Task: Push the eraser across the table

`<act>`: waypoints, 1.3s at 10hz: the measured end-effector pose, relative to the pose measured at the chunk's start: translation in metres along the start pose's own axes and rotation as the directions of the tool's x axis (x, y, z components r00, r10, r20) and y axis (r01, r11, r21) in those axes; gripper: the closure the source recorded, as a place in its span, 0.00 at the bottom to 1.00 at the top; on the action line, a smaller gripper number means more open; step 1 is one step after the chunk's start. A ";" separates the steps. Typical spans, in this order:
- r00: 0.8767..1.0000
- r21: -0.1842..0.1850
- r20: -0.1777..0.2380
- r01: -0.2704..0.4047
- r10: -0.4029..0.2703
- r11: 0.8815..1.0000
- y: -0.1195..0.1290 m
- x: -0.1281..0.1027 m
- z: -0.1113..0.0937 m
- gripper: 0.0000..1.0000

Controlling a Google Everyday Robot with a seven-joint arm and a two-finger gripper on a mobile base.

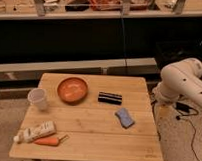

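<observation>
The eraser (110, 98), a small black block with pale stripes, lies flat near the middle of the light wooden table (92, 142), just right of the bowl. My white arm (182, 83) bulks at the right, beyond the table's right edge and apart from the eraser. The gripper itself is in view, blurred, at the arm's end. Nothing touches the eraser.
An orange bowl (72, 89) sits left of the eraser and a white cup (38, 98) stands further left. A blue-grey sponge pad (125, 117) lies just in front and to the right of the eraser. A white tube (35, 131) and a carrot (48, 140) lie at the front left. A dark shelf unit runs behind the table.
</observation>
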 end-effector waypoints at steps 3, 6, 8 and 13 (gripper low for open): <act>1.000 0.074 0.001 0.028 -0.028 0.997 -0.026 -0.002 0.002 0.20; 0.998 0.130 -0.002 0.055 -0.055 0.990 -0.046 -0.007 0.003 0.20; 0.998 0.163 -0.006 0.068 -0.068 0.984 -0.056 -0.008 0.004 0.20; 0.993 0.244 -0.022 0.122 -0.120 0.962 -0.089 -0.026 0.011 0.20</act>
